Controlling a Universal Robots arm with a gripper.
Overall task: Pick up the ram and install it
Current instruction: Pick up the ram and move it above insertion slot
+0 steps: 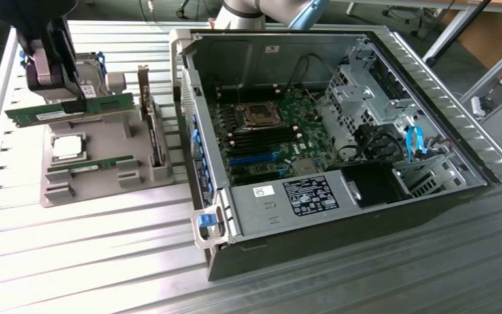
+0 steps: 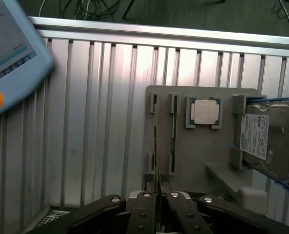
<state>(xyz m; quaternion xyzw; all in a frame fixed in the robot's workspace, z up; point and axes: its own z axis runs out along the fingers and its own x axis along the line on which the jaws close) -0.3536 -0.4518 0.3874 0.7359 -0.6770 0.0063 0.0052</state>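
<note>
My gripper (image 1: pixel 75 99) hangs over the grey parts holder (image 1: pixel 102 190) at the exterior view's left, shut on a thin green ram stick (image 1: pixel 68 110) that is held level above the holder. In the wrist view the gripper (image 2: pixel 158 189) pinches this ram (image 2: pixel 157 141), seen edge-on as a thin line running away from the fingers (image 2: pixel 143 202). A second ram stick (image 1: pixel 89 167) stands in a slot of the holder, also seen edge-on in the wrist view (image 2: pixel 173 129). The open computer case (image 1: pixel 460 163) lies to the right, with the motherboard (image 1: pixel 268 140) and its dark memory slots (image 1: pixel 253 140) exposed.
On the holder sit a square silver processor (image 1: pixel 68 147) (image 2: pixel 205 112), an upright expansion card (image 1: pixel 151 124) and a hard drive (image 1: pixel 89 69) (image 2: pixel 268 141). A teach pendant (image 2: pixel 8 58) with a red button lies on the ribbed aluminium table (image 1: pixel 85 261).
</note>
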